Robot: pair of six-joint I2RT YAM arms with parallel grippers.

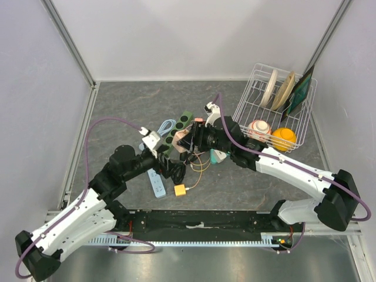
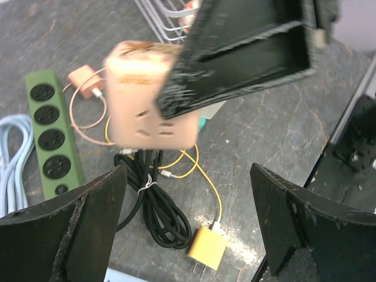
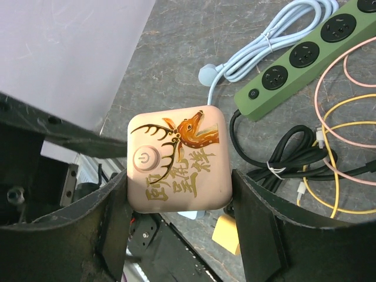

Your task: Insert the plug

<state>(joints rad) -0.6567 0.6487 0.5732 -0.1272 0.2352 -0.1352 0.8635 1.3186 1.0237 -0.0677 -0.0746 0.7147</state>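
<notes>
The yellow plug [image 1: 180, 190] lies flat on the grey table with its yellow cable attached, directly below my left gripper [image 2: 188, 223], which hangs open above it and holds nothing. The same plug [image 2: 207, 247] shows between the two spread fingers. My right gripper [image 3: 181, 197] is shut on a pink cube socket [image 3: 179, 158] with a deer drawing and a power button, held off the table. From the left wrist view the cube's socket face [image 2: 141, 111] is turned toward the left gripper, partly covered by a right finger [image 2: 247, 47].
A green power strip [image 1: 176, 132] and a light-blue cable [image 3: 264, 44] lie behind the grippers. A black cable bundle [image 2: 155, 205], a pink cable and a small pink plug [image 2: 85, 82] crowd the middle. A white strip [image 1: 156, 183] lies at the left, a dish rack [image 1: 244, 103] at the right.
</notes>
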